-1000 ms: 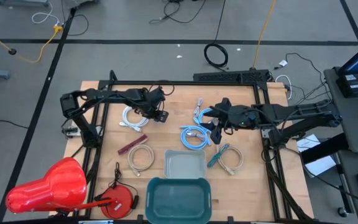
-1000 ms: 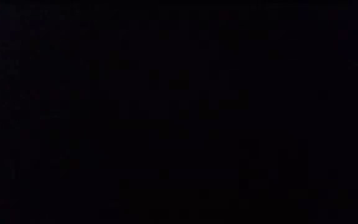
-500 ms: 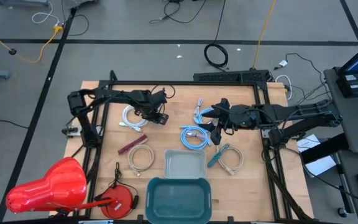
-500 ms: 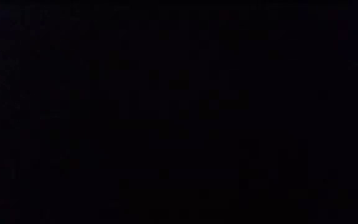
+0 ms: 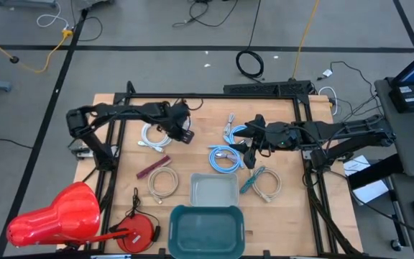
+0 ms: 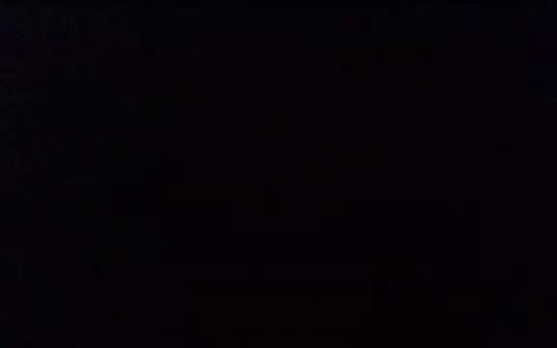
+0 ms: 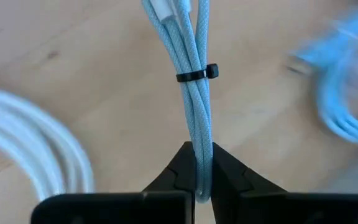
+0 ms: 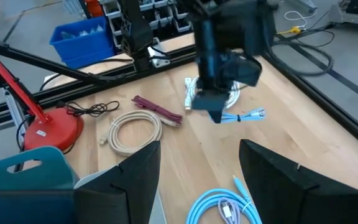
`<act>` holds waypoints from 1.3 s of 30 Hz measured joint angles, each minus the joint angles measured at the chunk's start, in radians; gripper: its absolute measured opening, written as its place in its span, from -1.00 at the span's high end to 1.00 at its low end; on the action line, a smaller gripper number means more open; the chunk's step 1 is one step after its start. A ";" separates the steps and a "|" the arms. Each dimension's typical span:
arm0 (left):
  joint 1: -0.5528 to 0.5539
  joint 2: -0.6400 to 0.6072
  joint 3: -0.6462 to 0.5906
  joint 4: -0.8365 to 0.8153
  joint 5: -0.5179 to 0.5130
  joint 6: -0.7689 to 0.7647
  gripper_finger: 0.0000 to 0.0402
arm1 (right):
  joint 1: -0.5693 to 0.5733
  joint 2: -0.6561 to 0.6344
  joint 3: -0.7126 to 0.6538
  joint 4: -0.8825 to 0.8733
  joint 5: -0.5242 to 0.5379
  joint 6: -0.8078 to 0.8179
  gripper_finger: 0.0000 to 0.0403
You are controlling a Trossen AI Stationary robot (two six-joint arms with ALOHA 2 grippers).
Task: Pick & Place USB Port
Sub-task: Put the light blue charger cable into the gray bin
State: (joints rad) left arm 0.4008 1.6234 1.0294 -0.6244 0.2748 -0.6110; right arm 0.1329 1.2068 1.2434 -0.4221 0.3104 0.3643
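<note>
My left gripper (image 7: 202, 186) is shut on a light-blue braided USB cable bundle (image 7: 194, 93), tied with a black band (image 7: 197, 74). A white plug (image 7: 166, 7) shows at the bundle's far end. In the high view this gripper (image 5: 182, 132) stands over the table's far left part and hides the bundle. The right wrist view shows the bundle (image 8: 244, 116) sticking out beside it. My right gripper (image 8: 197, 186) hovers open over the table's middle right (image 5: 250, 151) with nothing between its fingers. The low view is black. My left gripper pinches the bundle's looped end (image 7: 202, 171) between its two fingers, which close on several strands. The fingers come slanting down from above, and the bundle runs on ahead of them. Whether its plug end (image 8: 257, 113) lies on the table, I cannot tell.
A white coil (image 5: 152, 135) lies beside my left gripper. Blue cables (image 5: 225, 157), beige coils (image 5: 164, 183) (image 5: 264, 183) and a maroon cable (image 5: 152, 167) lie around. A clear tray (image 5: 214, 191) and a teal bin (image 5: 207, 229) stand near the front edge. A red lamp (image 5: 56, 219) is at front left.
My left gripper shifted a little and rose slightly.
</note>
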 joint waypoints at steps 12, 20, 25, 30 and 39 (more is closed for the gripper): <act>-0.391 -0.237 0.003 -0.028 0.220 0.276 0.91 | -0.010 0.000 0.000 0.000 0.031 0.013 -0.04; -0.429 -0.092 0.087 0.158 0.207 0.264 0.91 | -0.067 -0.002 0.000 -0.104 0.069 0.151 -0.04; -0.440 0.083 0.335 -0.058 0.157 0.443 0.91 | -0.099 -0.019 0.001 -0.323 0.179 0.273 -0.04; -0.459 0.220 0.546 -0.258 0.144 0.609 0.91 | -0.108 -0.048 0.001 -0.533 0.219 0.386 -0.04; -0.443 0.321 0.580 -0.305 0.188 0.682 0.91 | -0.075 -0.081 0.001 -0.721 0.243 0.566 -0.04</act>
State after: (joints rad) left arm -0.0418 1.9446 1.6093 -0.9296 0.4629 0.0711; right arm 0.0577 1.1259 1.2442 -1.1432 0.5529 0.9306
